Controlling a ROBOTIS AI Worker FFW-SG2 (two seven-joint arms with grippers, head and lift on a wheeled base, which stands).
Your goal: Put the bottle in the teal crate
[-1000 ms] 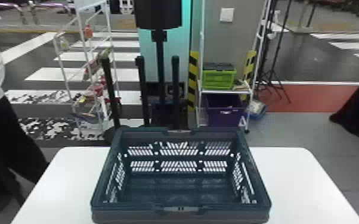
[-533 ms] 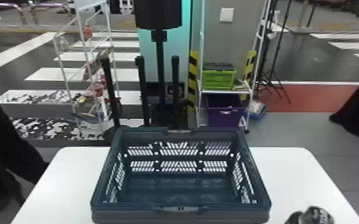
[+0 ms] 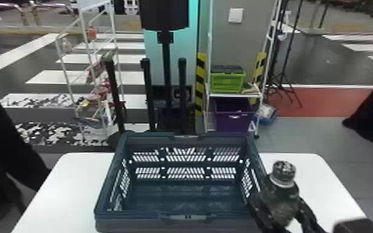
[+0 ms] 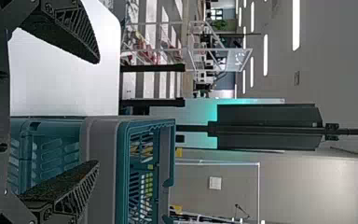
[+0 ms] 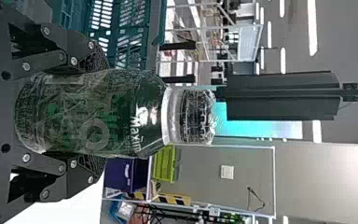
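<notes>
Dark green bottle (image 3: 280, 201) gripped at crate's right side, transfer step in hand

Right claw (image 5: 98, 113) has the bottle pinched between its two fingers, one each side of the body, cap (image 3: 284, 172) up, roughly upright. Left claw (image 4: 98, 112) is spread, nothing between its fingers.

Crate (image 3: 139, 216) is open-topped on the white table (image 3: 314, 176). Floor looks bare, plenty of room. Bottle is just outside the right wall, toward the near corner. Can't tell if it touches the wall, or how high its base is.

Status: pick looks done, carry in hand, place to go.

Next move, my read: lift until the base beats the rim, shift left and a bit far to get over the middle, lower inside, then let go. Going left without enough height probably clips the right wall and twists the bottle or shoves the crate. Wrap looks slick, so keep the squeeze steady. Left arm shouldn't be needed.
</notes>
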